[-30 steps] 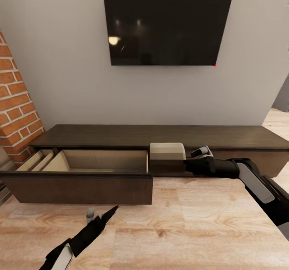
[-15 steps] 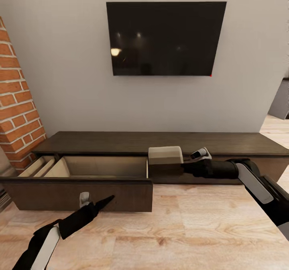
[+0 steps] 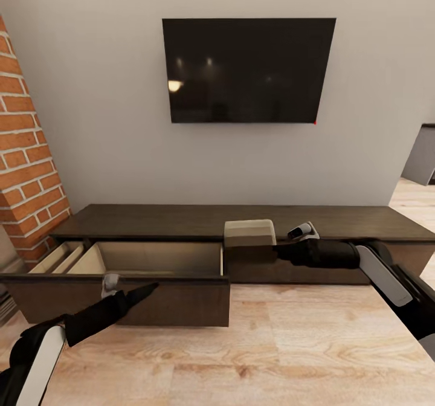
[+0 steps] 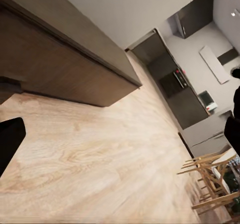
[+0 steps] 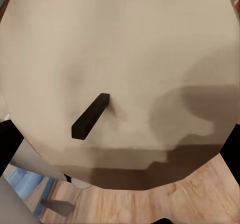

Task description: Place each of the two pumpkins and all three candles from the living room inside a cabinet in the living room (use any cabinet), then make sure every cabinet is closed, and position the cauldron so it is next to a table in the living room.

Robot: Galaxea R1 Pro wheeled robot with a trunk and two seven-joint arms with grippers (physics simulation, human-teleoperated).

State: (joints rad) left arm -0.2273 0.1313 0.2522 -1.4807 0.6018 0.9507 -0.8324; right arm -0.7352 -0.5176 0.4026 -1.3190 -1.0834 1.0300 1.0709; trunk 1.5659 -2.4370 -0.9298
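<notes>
Candle [image 3: 250,233] sits gripped in right hand [image 3: 283,252].

Domestic interior, living room opening onto a kitchen and dining area. Evidence as follows. Flat black television [image 3: 249,70] mounted on a plain grey wall [image 3: 109,122]. Below it, long low dark-brown cabinet [image 3: 338,225] running along the wall, with one drawer [image 3: 121,276] pulled out and showing pale beige dividers. Exposed red brick column [image 3: 27,176] at the left edge of the head view. Light wood plank floor [image 3: 290,345] throughout. In the left wrist view: dark kitchen cupboards [image 4: 175,86] with a built-in appliance, and pale wooden chairs [image 4: 210,181] grouped nearby on the same floor. Rendered surfaces, simulated setting.
</notes>
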